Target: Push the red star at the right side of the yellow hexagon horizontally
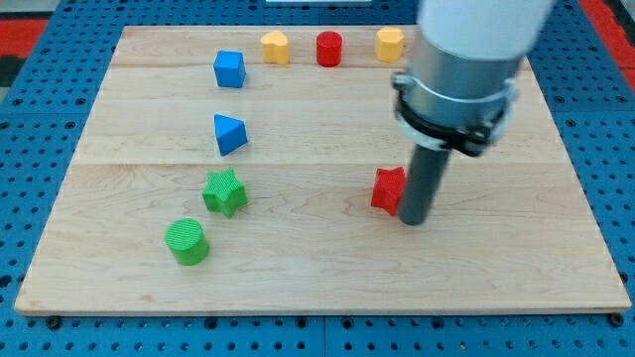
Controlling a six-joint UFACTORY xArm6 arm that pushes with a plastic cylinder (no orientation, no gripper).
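1. Eight coloured blocks lie on the wooden board (317, 268), which rests on a blue pegboard (40, 109).
2. The red star (388, 188) sits right of the board's centre, well below the top row of blocks.
3. My tip (414, 220) stands against the star's right side, touching or just beside it; no claw is fitted, so nothing is gripped.
4. Along the view's top edge, from left: a blue cube (229, 69), a yellow block (275, 47), a red cylinder (328, 49) and a second yellow block (389, 44), just left of the arm's housing (466, 69). Which yellow block is the hexagon cannot be told.
5. On the view's left lie a blue triangular block (229, 133), a green star (225, 192) and a green cylinder (186, 241), well apart from the red star.
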